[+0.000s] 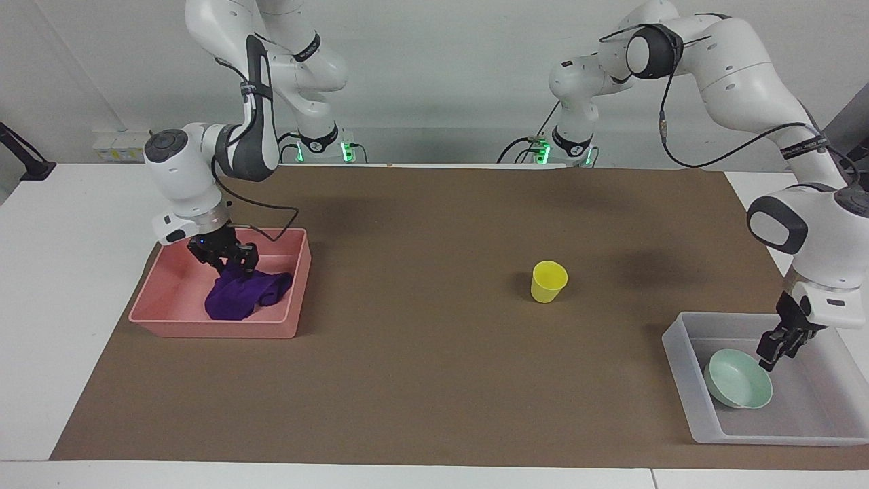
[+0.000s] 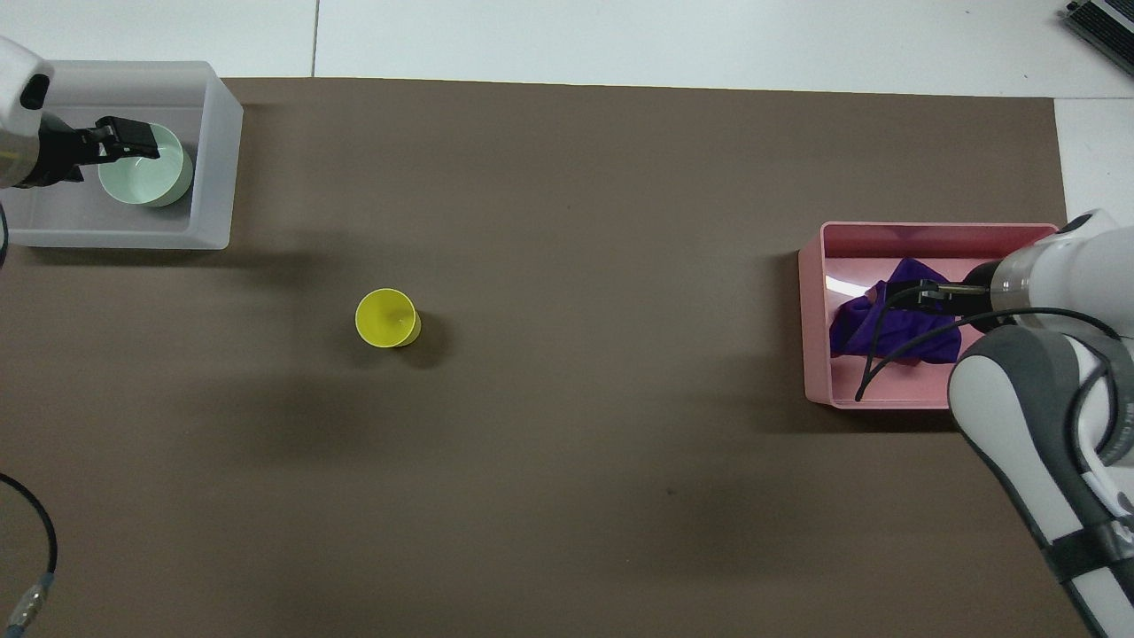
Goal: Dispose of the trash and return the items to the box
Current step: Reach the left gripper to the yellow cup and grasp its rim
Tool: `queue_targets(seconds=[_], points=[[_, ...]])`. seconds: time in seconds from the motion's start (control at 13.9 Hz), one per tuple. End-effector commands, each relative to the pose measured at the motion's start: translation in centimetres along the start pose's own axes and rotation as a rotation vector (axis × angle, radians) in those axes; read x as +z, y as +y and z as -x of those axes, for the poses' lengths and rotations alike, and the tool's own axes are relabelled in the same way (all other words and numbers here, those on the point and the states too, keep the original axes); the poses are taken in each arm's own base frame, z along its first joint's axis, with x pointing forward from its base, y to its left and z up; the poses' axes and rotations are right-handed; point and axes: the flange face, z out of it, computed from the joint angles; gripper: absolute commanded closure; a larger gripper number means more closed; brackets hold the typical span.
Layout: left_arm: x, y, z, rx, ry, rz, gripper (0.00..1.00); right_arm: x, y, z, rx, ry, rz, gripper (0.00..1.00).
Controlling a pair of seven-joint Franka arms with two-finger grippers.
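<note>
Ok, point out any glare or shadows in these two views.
Overhead view: a bright glare patch on the pink bin's floor beside the rag; the yellow cup casts a soft shadow. Facing view: diffuse arm shadows on the brown mat, no harsh glare.

White table [image 1: 61, 285] [image 2: 620, 35] covered over most of its top by a brown paper mat [image 1: 421, 367] [image 2: 576, 496]. Three things stand directly on the mat — a pink bin [image 1: 170, 319] [image 2: 811, 337] toward the right arm's end, a translucent white tray [image 1: 686, 387] [image 2: 213, 159] toward the left arm's end and farther from the robots, and an upright yellow cup [image 1: 548, 281] [image 2: 387, 318] between the two, nearer to the tray.
</note>
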Motion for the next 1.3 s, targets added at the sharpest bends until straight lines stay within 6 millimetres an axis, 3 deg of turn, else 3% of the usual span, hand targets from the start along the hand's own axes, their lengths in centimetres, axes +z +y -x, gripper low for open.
queue_targets(seconds=[0.0,0.14,0.36,0.43,0.65,0.79,0.94,1.08,1.15,1.23], points=[[-1.4,3.3,4.3,0.085,-0.102,-0.012,0.0,-6.0,0.6,-0.8,0.026,-0.03,0.017,0.0],[-0.7,7.2,6.5,0.152,-0.143,-0.004,0.0,-9.4,1.3,-1.1,0.039,-0.05,0.017,0.0],[1.5,13.3,12.6,0.264,-0.139,0.026,0.0,-13.9,2.4,-1.3,0.058,-0.066,0.013,0.0],[1.8,14.7,14.6,0.299,-0.148,0.032,0.0,-15.2,2.9,-1.1,0.068,-0.066,0.012,0.0],[3.2,16.4,18.6,0.351,-0.144,0.047,0.0,-20.7,3.6,-0.3,0.079,-0.073,0.016,0.0],[4.4,15.8,20.2,0.36,-0.114,0.058,0.0,-21.6,3.4,0.1,0.069,-0.09,0.027,0.0],[5.4,15.5,20.9,0.36,-0.091,0.066,0.0,-20.8,2.6,0.6,0.064,-0.098,0.012,0.0],[6.0,16.5,21.8,0.38,-0.088,0.072,0.0,-20.6,2.2,0.9,0.059,-0.105,0.012,0.0],[6.4,16.8,22.0,0.387,-0.088,0.073,0.04,-20.6,2.4,1.0,0.059,-0.108,0.012,0.0],[7.4,16.8,22.3,0.389,-0.096,0.07,0.3,-20.6,2.5,1.1,0.059,-0.108,0.011,0.0]])
